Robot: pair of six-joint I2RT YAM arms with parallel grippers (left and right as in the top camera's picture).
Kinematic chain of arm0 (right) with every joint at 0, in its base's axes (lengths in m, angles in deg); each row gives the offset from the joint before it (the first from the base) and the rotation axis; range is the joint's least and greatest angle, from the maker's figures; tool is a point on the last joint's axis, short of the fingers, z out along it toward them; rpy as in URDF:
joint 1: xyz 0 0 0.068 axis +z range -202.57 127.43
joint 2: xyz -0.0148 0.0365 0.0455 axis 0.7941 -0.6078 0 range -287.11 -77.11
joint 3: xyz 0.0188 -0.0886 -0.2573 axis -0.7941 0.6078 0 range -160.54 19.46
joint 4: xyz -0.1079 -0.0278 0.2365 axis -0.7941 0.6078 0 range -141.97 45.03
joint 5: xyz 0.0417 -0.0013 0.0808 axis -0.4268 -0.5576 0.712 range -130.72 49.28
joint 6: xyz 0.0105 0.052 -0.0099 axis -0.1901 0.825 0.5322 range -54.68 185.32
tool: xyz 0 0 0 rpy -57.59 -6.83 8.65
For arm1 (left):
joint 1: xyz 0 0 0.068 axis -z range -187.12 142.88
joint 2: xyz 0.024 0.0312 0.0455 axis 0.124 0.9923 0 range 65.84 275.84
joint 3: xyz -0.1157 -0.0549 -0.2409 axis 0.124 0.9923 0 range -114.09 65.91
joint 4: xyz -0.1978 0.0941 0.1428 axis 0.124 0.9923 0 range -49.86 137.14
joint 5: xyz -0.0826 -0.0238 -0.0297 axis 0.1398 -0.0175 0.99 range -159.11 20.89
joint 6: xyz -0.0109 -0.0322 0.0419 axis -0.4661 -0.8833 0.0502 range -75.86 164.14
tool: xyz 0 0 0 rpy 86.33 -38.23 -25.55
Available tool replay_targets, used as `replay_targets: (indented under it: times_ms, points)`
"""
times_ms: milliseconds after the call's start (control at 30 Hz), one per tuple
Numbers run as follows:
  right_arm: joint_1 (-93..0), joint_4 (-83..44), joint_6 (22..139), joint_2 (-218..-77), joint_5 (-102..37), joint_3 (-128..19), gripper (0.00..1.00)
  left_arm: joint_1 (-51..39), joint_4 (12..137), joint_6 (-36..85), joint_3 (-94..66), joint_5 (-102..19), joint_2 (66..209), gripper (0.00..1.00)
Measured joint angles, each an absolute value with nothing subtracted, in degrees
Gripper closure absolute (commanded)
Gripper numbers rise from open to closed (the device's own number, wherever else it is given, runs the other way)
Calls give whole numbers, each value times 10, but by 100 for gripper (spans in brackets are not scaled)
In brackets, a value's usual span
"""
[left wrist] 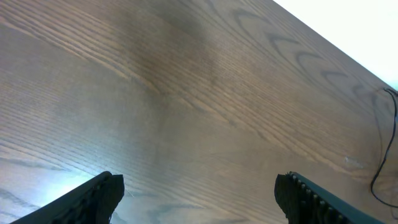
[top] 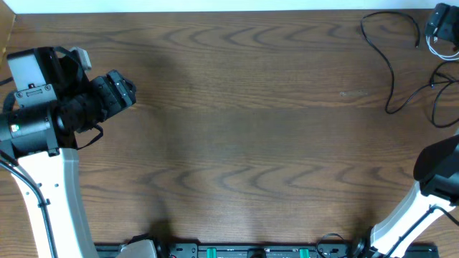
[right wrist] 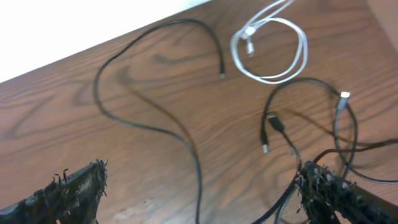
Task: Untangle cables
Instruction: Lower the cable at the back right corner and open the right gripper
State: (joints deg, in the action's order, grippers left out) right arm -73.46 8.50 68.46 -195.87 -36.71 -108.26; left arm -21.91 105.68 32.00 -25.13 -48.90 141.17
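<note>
The cables lie at the table's back right. A long black cable [top: 391,68] snakes there, and in the right wrist view [right wrist: 143,124] it runs down between my fingers. A white cable [right wrist: 273,53] is coiled beyond it and also shows in the overhead view [top: 439,49]. A second black cable [right wrist: 311,84] with small plug ends loops to the right, below my right finger. My right gripper [right wrist: 205,196] is open and well above the long black cable. My left gripper [left wrist: 199,199] is open and empty over bare wood at the far left [top: 122,89].
My right gripper is over the back right corner by the white cable. The right arm [top: 437,172] rises from the front right. The table's far edge is just behind the cables. A black cable's end [left wrist: 384,155] shows at the left wrist view's right edge.
</note>
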Motion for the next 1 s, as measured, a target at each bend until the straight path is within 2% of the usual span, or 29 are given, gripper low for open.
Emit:
replay_targets:
  times_ms: [600, 1000]
  points:
    - [-580, 232, 635, -1798, -326, -1083, 1, -219, 1057, 320, -251, -489, 1412, 16]
    - [-501, 305, 714, -1733, -273, -1083, 1, -219, 1057, 320, -251, -489, 1412, 16]
